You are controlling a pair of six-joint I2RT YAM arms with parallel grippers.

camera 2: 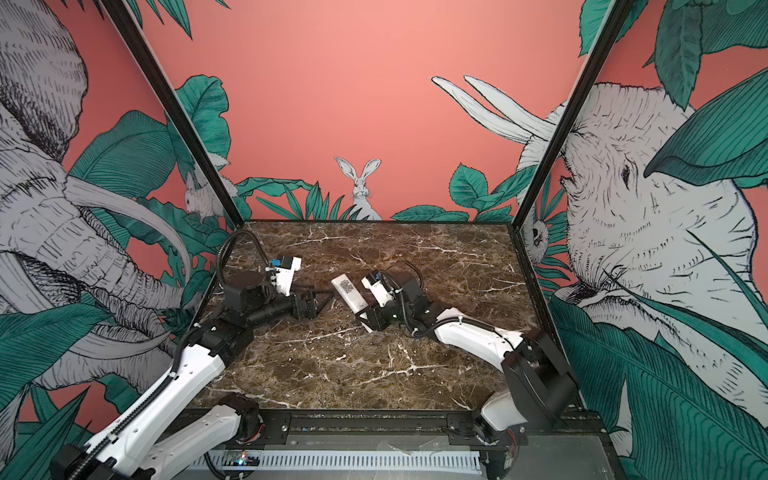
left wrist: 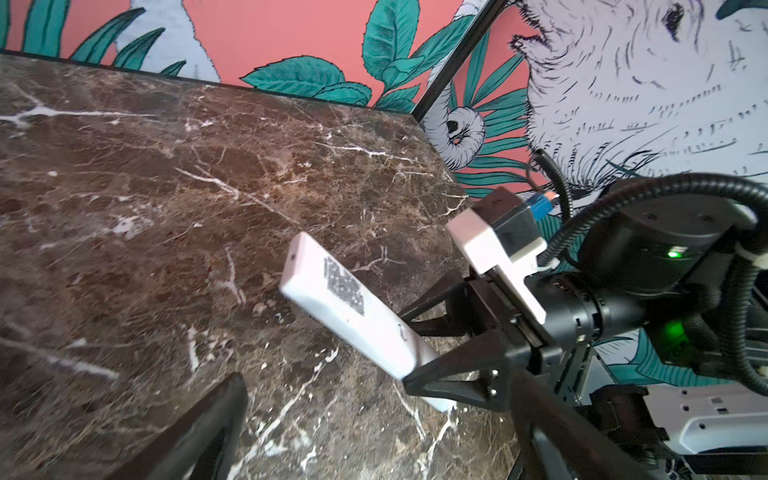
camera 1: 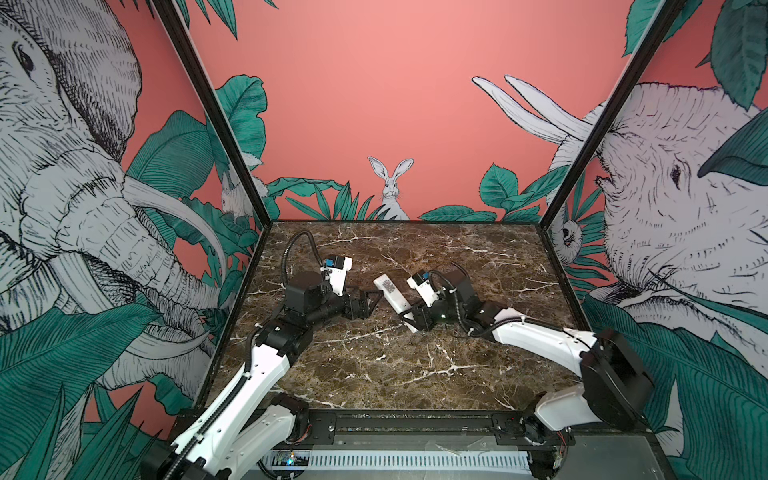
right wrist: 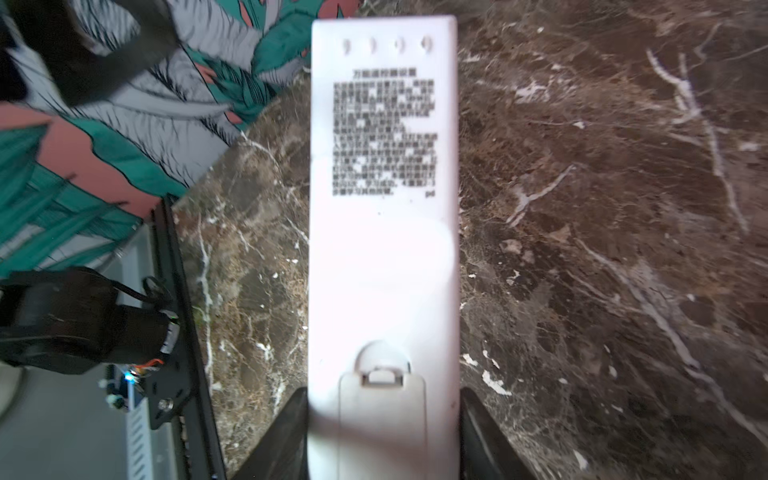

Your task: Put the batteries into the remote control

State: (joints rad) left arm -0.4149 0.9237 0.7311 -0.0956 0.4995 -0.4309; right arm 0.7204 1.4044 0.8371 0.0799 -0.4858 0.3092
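Observation:
The remote control (camera 1: 390, 294) (camera 2: 347, 292) is a long white bar, held plain back up a little above the marble, with a block of black print on it. My right gripper (camera 1: 409, 318) (camera 2: 365, 318) (right wrist: 384, 401) is shut on its near end. In the right wrist view a black finger presses each long side, and a closed hatch (right wrist: 382, 419) with a latch lies between them. My left gripper (camera 1: 374, 303) (camera 2: 325, 305) (left wrist: 365, 415) stands open, just left of the remote (left wrist: 353, 307) and not touching it. The batteries are out of view.
The brown marble table (camera 1: 374, 374) is boxed in by printed walls on three sides, with black corner posts (camera 1: 232, 137) (camera 1: 582, 141). A black rail (camera 1: 415, 424) runs along the front edge, where both arm bases are mounted.

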